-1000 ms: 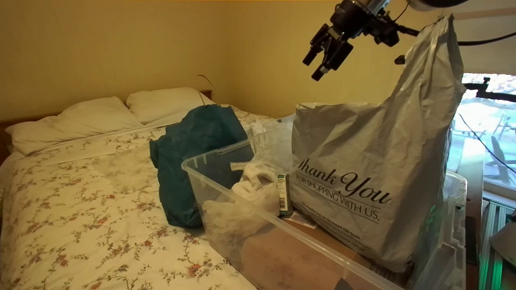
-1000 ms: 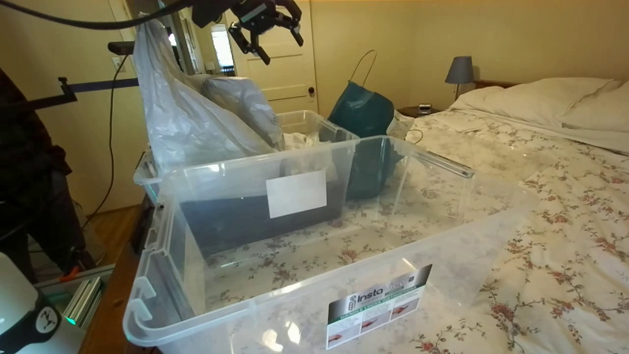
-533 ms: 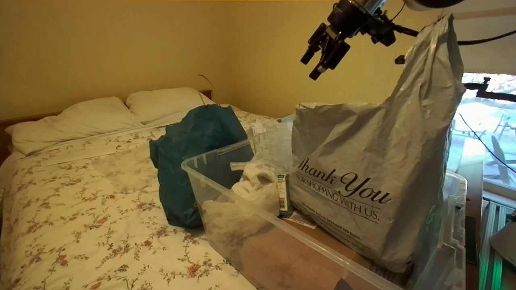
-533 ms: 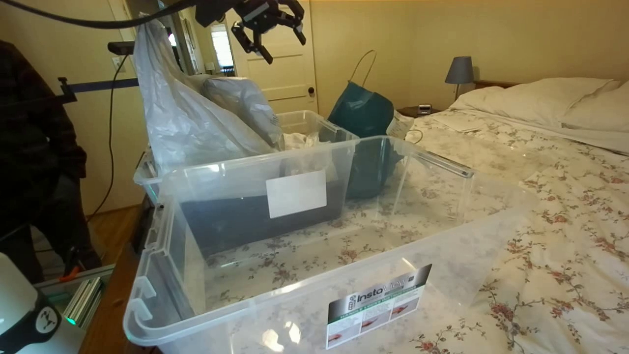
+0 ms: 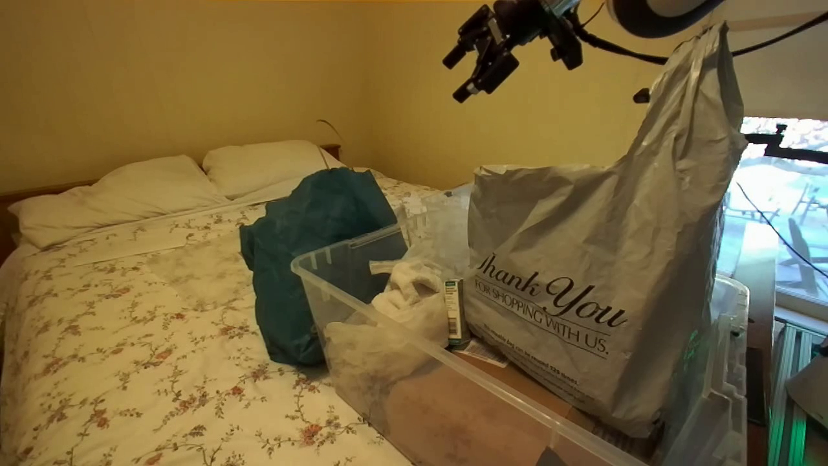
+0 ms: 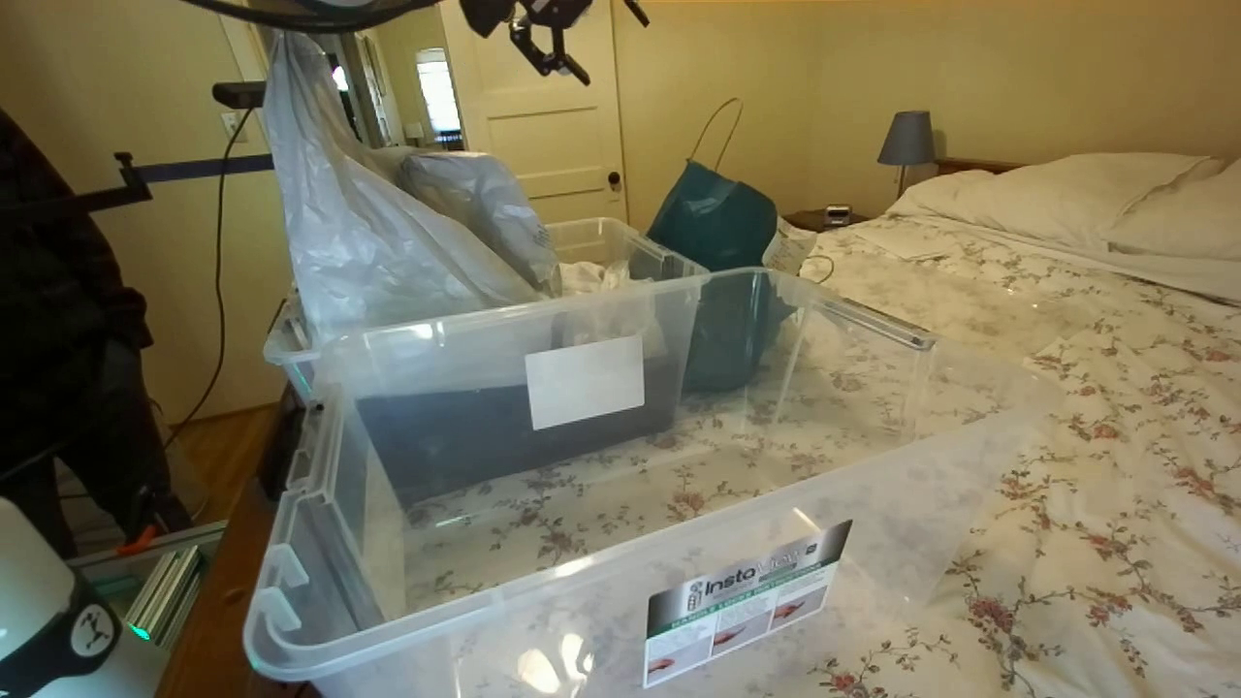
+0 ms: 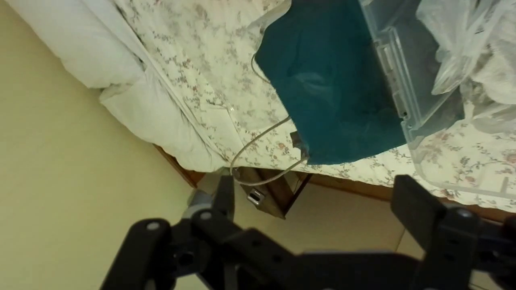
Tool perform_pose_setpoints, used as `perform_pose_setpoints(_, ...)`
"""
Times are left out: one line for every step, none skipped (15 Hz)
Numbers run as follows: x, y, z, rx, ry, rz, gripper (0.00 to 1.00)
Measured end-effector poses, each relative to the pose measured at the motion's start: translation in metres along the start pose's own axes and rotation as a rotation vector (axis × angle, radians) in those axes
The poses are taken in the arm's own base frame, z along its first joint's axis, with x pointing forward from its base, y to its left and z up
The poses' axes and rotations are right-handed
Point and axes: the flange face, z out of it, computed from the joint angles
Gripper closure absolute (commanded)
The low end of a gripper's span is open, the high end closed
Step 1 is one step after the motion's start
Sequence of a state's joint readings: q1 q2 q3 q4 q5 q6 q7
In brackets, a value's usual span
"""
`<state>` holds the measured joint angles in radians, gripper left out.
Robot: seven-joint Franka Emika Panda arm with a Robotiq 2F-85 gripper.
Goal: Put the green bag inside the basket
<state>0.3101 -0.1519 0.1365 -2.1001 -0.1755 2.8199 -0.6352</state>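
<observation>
First, verify the fingers (image 7: 415, 209): they stand spread wide and pinch nothing. The green bag (image 5: 294, 239) stands slumped on the bed (image 5: 162, 336), just beside the end of the loaded tub (image 5: 504, 387); in an exterior view the fingers hang high at 1 o'clock from it. The step in hand is judged to be the approach. Aim for the handle loop (image 7: 258, 138) — in the wrist view it curves out from the bag between 7 and 8 o'clock — since a thin handle should pinch more surely than slack material. Turn the fingers across the loop, lower until it lies well between them, then close. Lift straight up until the bag's bottom clears both rims; it will probably sag and swing, so travel slowly and avoid the grey bag (image 5: 569, 246) at 3 o'clock from it. Confirm the target beforehand: whether the basket is the loaded tub or the near tub (image 6: 582, 601) cannot be told. Surface: the bed wears a flowered spread (image 6: 1144, 407) and will likely give under load. Room: pillows (image 7: 153, 117) lie at 10 o'clock in the wrist view; in an exterior view, a door (image 6: 548, 145) shows at 11 o'clock, a lamp (image 6: 909, 138) at 2 and a partly visible person (image 6: 68, 320) at 9.
</observation>
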Motion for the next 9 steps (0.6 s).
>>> perform_pose_setpoints(0.011, 0.006, 0.012, 0.0, 0.017, -0.05, 0.0)
perform_pose_setpoints(0.023, 0.009, 0.024, 0.005, 0.031, -0.1, 0.0)
perform_pose_setpoints(0.036, 0.009, 0.037, 0.013, 0.048, -0.151, 0.0)
perform_pose_setpoints(0.049, 0.008, 0.05, 0.022, 0.066, -0.202, 0.0)
perform_pose_setpoints(0.062, 0.005, 0.063, 0.032, 0.087, -0.252, 0.0)
perform_pose_setpoints(0.074, 0.003, 0.075, 0.041, 0.109, -0.301, 0.0)
perform_pose_setpoints(0.085, 0.0, 0.086, 0.048, 0.131, -0.351, 0.0)
perform_pose_setpoints(0.094, -0.001, 0.097, 0.049, 0.151, -0.401, 0.0)
perform_pose_setpoints(0.102, -0.001, 0.108, 0.047, 0.169, -0.449, 0.0)
